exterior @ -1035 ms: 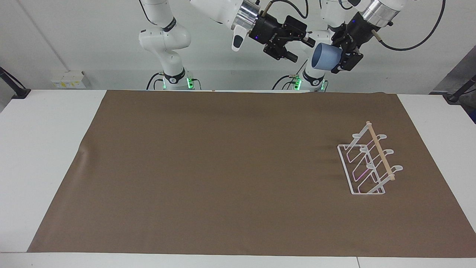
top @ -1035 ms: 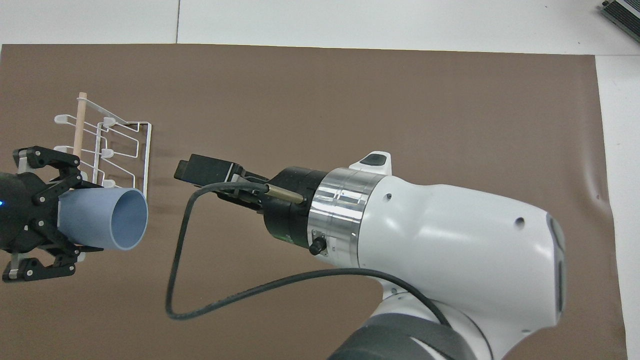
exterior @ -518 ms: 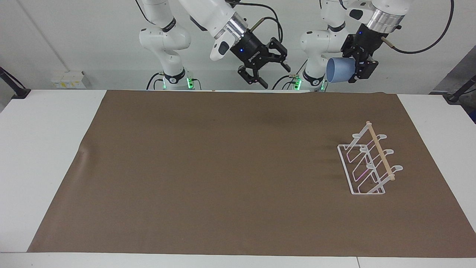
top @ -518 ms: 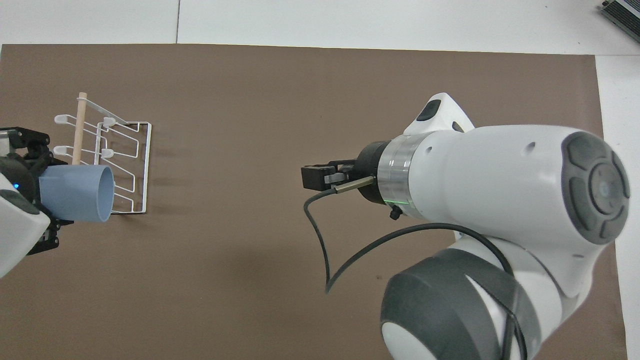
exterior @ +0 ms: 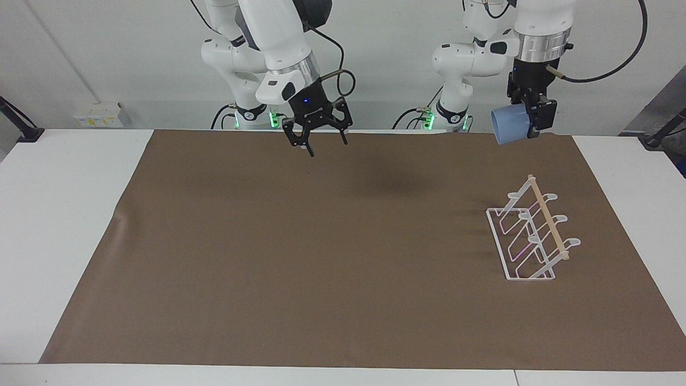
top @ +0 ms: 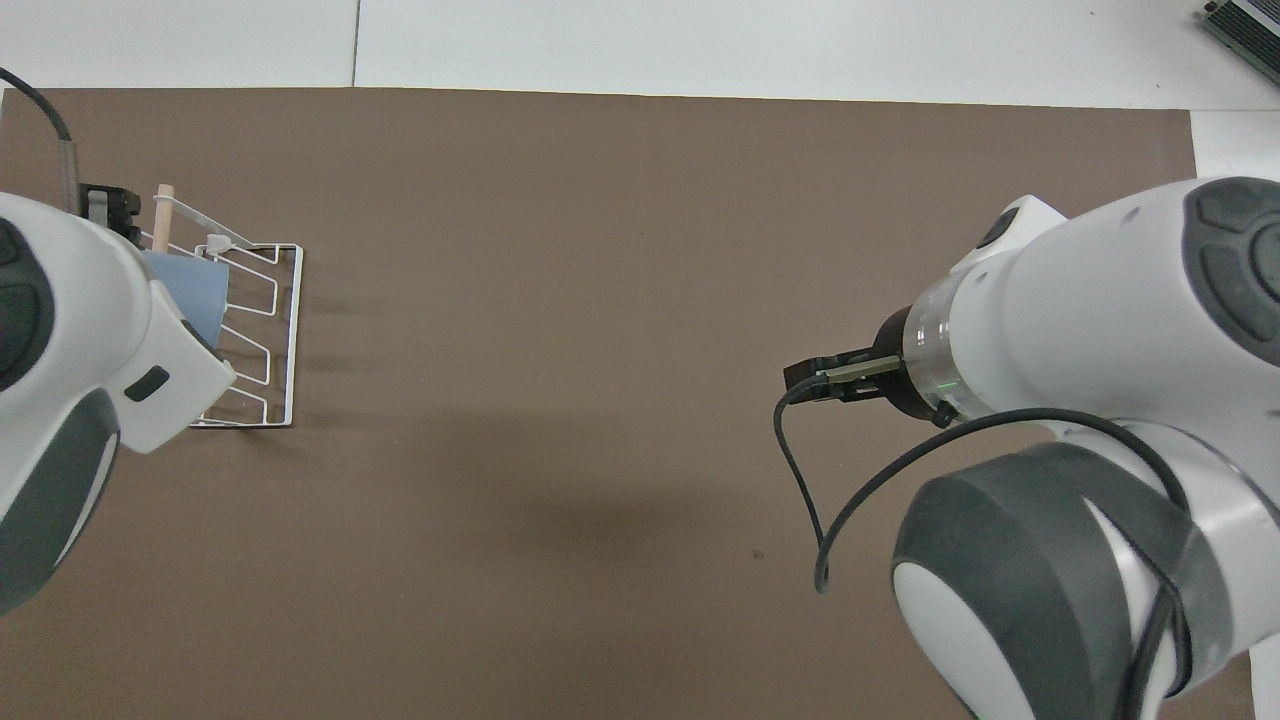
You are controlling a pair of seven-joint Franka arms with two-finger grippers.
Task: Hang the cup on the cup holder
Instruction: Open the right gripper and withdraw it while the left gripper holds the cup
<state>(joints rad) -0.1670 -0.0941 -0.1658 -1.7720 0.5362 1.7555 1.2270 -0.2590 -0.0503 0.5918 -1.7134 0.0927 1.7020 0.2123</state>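
Light-blue and matte, the small handleless plastic cup (exterior: 508, 124) sits in my left gripper (exterior: 528, 121), lying on its side with the mouth turned toward the right arm's end of the table, up in the air over the edge of the brown mat (exterior: 343, 252) nearest the robots. The fingers are clamped on its base end, still wide apart around it. A second ago I had the cup higher and tilted; since then the left arm has swung it down and toward the white wire cup holder with the light wooden rod along its top (exterior: 533, 230), which stands untouched on the mat toward the left arm's end, clearly below the cup and apart from it. From overhead the cup (top: 190, 290) covers part of the rack (top: 285, 330), but the facing view shows it well above. My right gripper (exterior: 320, 140) has pulled away from the cup, and now points downward over the mat's robot-side edge near the middle, fingers spread wide with nothing between them.
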